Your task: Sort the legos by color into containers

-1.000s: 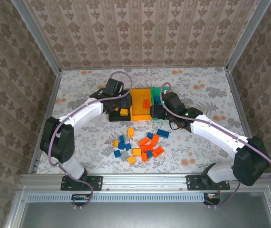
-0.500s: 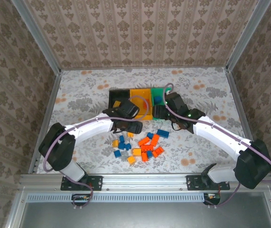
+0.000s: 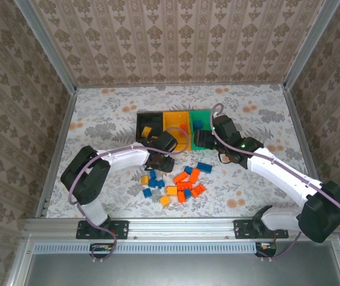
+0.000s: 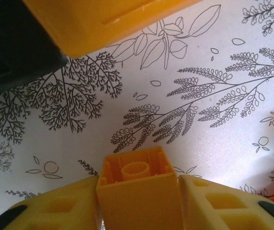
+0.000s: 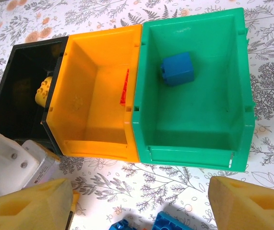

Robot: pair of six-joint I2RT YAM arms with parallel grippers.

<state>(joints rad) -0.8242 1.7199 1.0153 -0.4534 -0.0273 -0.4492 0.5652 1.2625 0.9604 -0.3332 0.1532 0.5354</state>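
Observation:
My left gripper (image 4: pixel 139 203) is shut on a yellow-orange lego (image 4: pixel 137 184); the brick sits hollow side up, pressed between both fingers just above the tablecloth. In the top view this gripper (image 3: pixel 159 159) is at the back edge of the loose legos (image 3: pixel 180 182), near the front of the containers. The black bin (image 5: pixel 21 103) holds a yellow brick (image 5: pixel 42 91), the yellow-orange bin (image 5: pixel 96 96) a red one (image 5: pixel 125 88), the green bin (image 5: pixel 199 110) a blue one (image 5: pixel 177 68). My right gripper (image 5: pixel 141 203) hangs open with nothing between its fingers, in front of the bins.
Two blue bricks (image 5: pixel 168 223) lie just below my right gripper. The left arm's white link (image 5: pixel 12 165) reaches in beside the black bin. Metal rails (image 3: pixel 59 140) and papered walls ring the table. Bare tablecloth (image 3: pixel 259 113) lies right of and behind the bins.
My left gripper came back from over the black bin, dropped to the pile's back edge and closed on a yellow-orange brick. The right arm drifted slightly right, still open.

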